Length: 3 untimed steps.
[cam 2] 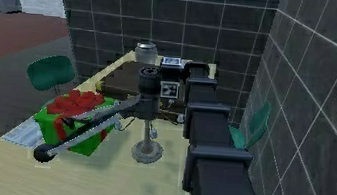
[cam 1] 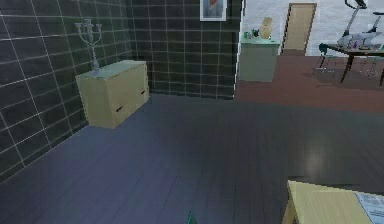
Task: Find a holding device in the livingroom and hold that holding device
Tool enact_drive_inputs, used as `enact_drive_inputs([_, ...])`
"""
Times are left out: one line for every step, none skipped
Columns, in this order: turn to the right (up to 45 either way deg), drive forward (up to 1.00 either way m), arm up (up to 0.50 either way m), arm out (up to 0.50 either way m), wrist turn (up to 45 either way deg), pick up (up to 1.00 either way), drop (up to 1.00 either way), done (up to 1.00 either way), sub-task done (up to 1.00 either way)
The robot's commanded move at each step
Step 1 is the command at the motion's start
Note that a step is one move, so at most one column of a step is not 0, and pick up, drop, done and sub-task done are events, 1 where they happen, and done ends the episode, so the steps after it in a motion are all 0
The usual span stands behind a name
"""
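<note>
Holding device looks to us like the metal stand (cam 2: 148, 147), sitting on the table (cam 2: 95, 180), so found but not lifted. The gripper (cam 2: 52, 151) shows by the green box (cam 2: 74, 128) left of it. We can't tell its jaws or whether it holds anything, so grabbing's probably left.

Dark-tiled corner with pale cabinet (cam 1: 114, 92) on blue-grey floor (cam 1: 200, 150).
Candelabra (cam 1: 90, 40) atop cabinet; picture (cam 1: 213, 9) high on wall; beyond, red-brown floor (cam 1: 300, 85), brown door (cam 1: 299, 27), dark table (cam 1: 360, 50); pale tabletop corner (cam 1: 335, 205) at bottom right.
</note>
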Motion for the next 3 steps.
enact_drive_inputs([0.0, 0.0, 0.0, 0.0, 45.0, 0.0, 0.0, 0.0, 0.0])
enact_drive_inputs([0.0, 0.0, 0.0, 0.0, 39.0, 0.0, 0.0, 0.0, 0.0])
enact_drive_inputs([0.0, 0.0, -0.14, 0.0, 0.0, 0.0, 0.0, 0.0, 0.0])
